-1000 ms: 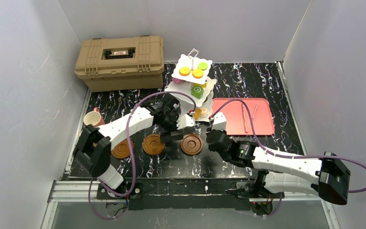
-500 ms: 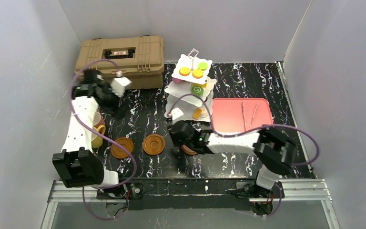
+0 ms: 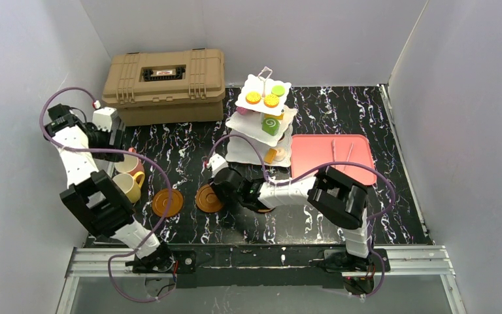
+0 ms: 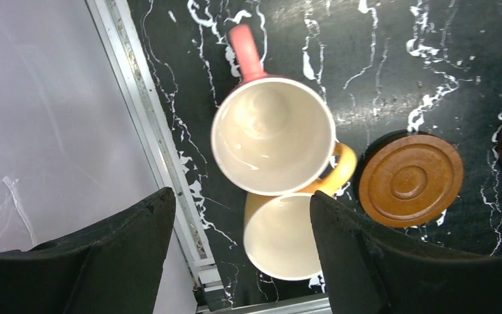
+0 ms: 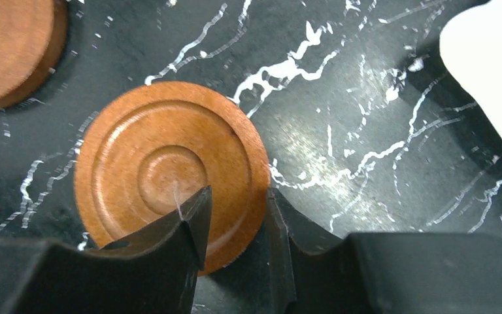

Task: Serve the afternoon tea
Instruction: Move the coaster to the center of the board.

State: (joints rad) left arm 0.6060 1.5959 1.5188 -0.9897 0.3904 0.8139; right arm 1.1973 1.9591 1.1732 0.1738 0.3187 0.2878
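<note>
Left side: the left gripper (image 4: 242, 195) hangs above the two cups at the 9 o'clock edge of the bench (image 3: 314, 222), jaws wide apart and holding nothing. The pink cup (image 4: 271, 134) and yellow cup (image 4: 286, 241) stand upright and touching. In the left wrist view the pink handle points to 12 o'clock, and the yellow handle is tucked against the pink wall at about 4 o'clock. Both appear rigid, light and glossy, so likely slippery. The judged hold is one finger inside and one outside the wall, on the side away from the neighbouring cup. Centre: three brown saucers lie flat in a row toward 6 o'clock, the third largely hidden under the right arm. The right gripper (image 5: 236, 196) is partly open astride the rim of the middle saucer (image 5: 170, 173), one finger over its face, the other just outside. No clamp is evident. The saucer looks thin, stiff and low, so the rim is the only purchase and it may slide. The tiered stand (image 3: 261, 118) with its pastries sits at 12 o'clock.
</note>
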